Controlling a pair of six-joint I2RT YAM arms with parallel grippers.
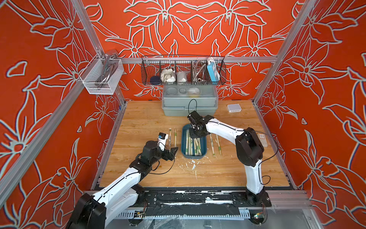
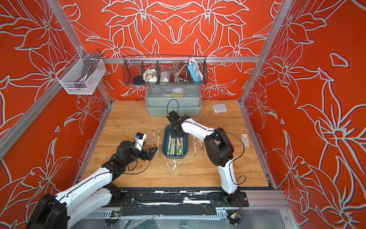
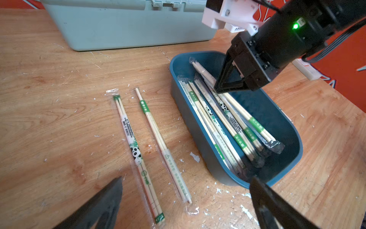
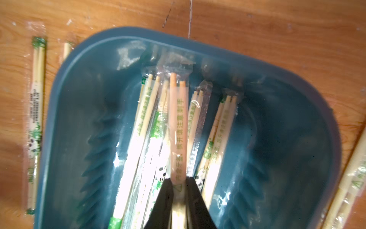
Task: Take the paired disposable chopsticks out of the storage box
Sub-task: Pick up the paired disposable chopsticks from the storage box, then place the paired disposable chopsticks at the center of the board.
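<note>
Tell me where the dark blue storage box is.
In both top views the storage box sits mid-table, before the grey-green lidded box, with loose chopstick pairs at either side.

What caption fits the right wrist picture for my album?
Right gripper pinching one wrapped chopstick pair inside the blue storage box.

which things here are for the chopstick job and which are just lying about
Job: storage box, chopstick pairs inside, right gripper shut on a wrapped pair, laid-out pairs.
Lying about: grey-green lidded box, black wire basket, white mesh basket.
</note>
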